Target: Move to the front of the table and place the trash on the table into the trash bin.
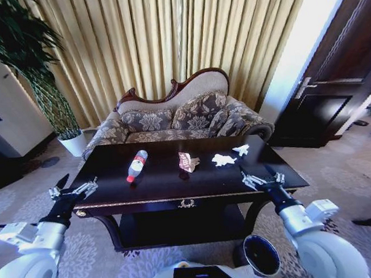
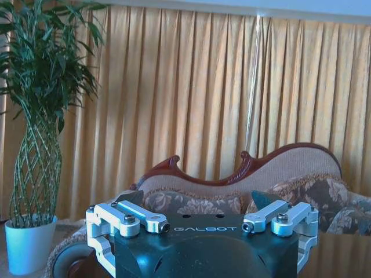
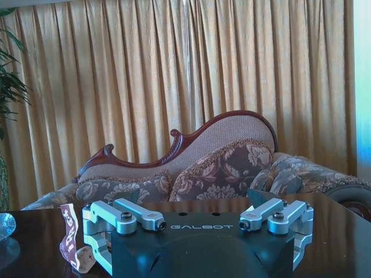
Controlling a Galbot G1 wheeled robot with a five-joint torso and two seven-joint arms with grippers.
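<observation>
You're parked right in front of the table (image 1: pixel 169 190), dark glossy top with the drawer facing you. On it sit three bits of trash: the bottle (image 1: pixel 137 166) lying on its side toward the left, the snack wrapper (image 1: pixel 188 161) about in the middle, and the white tissue (image 1: pixel 223 159) to the right of that, with another small white scrap just beyond it. The trash bin (image 1: pixel 261 255) is on the floor by your right side, near the table's front right leg. Your left gripper (image 1: pixel 72 192) hovers off the table's front left corner, fingers spread apart, holding nothing. Your right gripper (image 1: pixel 259 179) hangs over the front right edge, also spread wide and empty.
</observation>
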